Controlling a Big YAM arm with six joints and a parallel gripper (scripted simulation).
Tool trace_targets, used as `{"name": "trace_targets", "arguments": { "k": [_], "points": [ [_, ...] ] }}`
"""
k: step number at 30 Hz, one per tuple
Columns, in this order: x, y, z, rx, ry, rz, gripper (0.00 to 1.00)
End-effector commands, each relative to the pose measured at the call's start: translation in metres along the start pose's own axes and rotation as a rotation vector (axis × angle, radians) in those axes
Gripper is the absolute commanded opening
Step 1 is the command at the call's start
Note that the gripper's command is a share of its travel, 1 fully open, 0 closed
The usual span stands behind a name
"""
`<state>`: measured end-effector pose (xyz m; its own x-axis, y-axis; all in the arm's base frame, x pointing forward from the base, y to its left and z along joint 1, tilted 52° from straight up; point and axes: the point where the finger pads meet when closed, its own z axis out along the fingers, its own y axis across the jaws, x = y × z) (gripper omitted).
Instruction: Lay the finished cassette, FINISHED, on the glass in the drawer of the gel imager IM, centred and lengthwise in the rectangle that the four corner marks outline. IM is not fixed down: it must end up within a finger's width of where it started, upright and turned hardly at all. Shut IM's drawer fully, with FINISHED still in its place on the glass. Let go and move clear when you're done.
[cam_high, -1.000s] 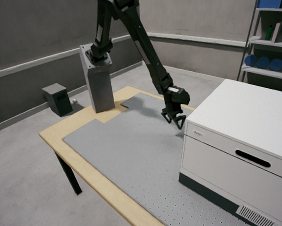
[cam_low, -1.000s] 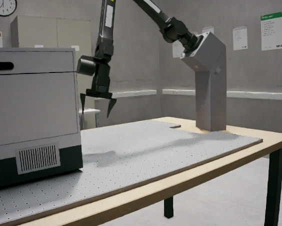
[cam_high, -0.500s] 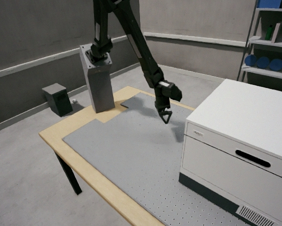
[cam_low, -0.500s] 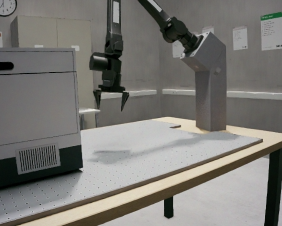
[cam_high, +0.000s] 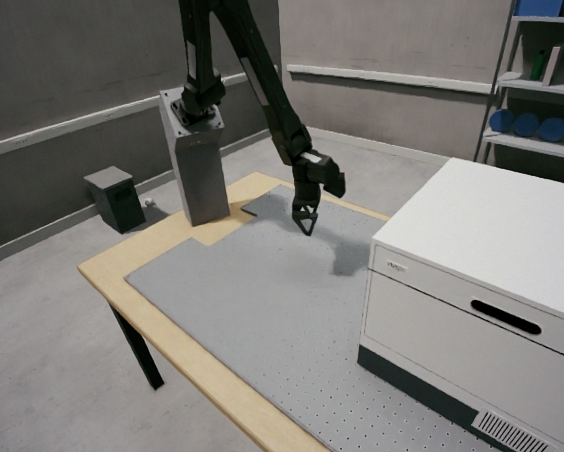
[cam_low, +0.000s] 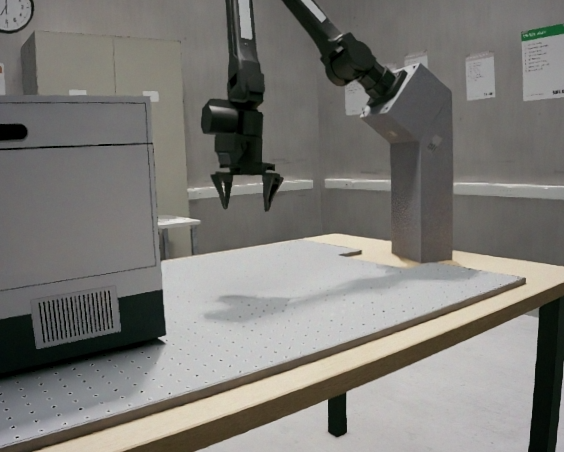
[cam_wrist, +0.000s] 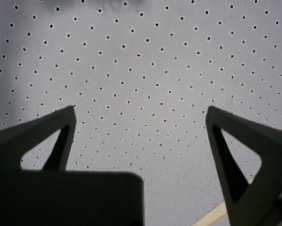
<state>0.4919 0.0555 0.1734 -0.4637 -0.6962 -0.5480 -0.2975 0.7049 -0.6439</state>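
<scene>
The gel imager IM (cam_high: 475, 240) (cam_low: 75, 200) is a white box with a dark base, standing upright at one end of the perforated grey board (cam_high: 250, 300) (cam_low: 300, 310) (cam_wrist: 150, 60). Its drawer front (cam_high: 430, 280) with the dark handle slot (cam_high: 505, 316) (cam_low: 12, 132) sits flush with the body. The cassette FINISHED shows in no view. My gripper (cam_high: 306, 226) (cam_low: 246, 205) (cam_wrist: 140, 113) is open wide and empty. It hangs pointing down, well above the board, about a hand's width clear of IM's side. The wrist view shows only bare board between the fingers.
The arm's grey pedestal (cam_high: 197, 165) (cam_low: 420, 190) stands at the far corner of the wooden table (cam_high: 107, 272) (cam_low: 350, 365). A small dark box (cam_high: 115, 197) sits on the floor beyond it. A shelf unit (cam_high: 525, 125) stands behind IM.
</scene>
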Motion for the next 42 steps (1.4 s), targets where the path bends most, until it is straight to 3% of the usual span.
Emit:
{"name": "trace_targets", "arguments": {
  "k": [1, 6, 9, 11, 15, 16, 18, 23, 26, 30, 42],
  "points": [
    [0.005, 0.008, -0.013, -0.009, 0.004, 0.147, 1.0],
    [0.018, 0.015, -0.018, -0.017, 0.024, 0.238, 1.0],
    [0.027, 0.018, -0.022, -0.004, 0.005, 0.248, 1.0],
    [0.039, 0.027, -0.025, -0.021, 0.04, 0.303, 1.0],
    [0.056, 0.037, -0.032, -0.026, 0.062, 0.394, 1.0],
    [0.056, 0.035, -0.033, -0.015, 0.041, 0.403, 1.0],
    [0.068, 0.044, -0.036, -0.027, 0.078, 0.459, 1.0],
    [0.081, 0.051, -0.041, -0.028, 0.1, 0.549, 1.0],
    [0.089, 0.053, -0.045, -0.018, 0.08, 0.559, 1.0],
    [0.093, 0.054, -0.041, -0.022, 0.102, 0.547, 1.0],
    [0.093, 0.054, -0.041, -0.022, 0.102, 0.547, 1.0]
  ]
}}
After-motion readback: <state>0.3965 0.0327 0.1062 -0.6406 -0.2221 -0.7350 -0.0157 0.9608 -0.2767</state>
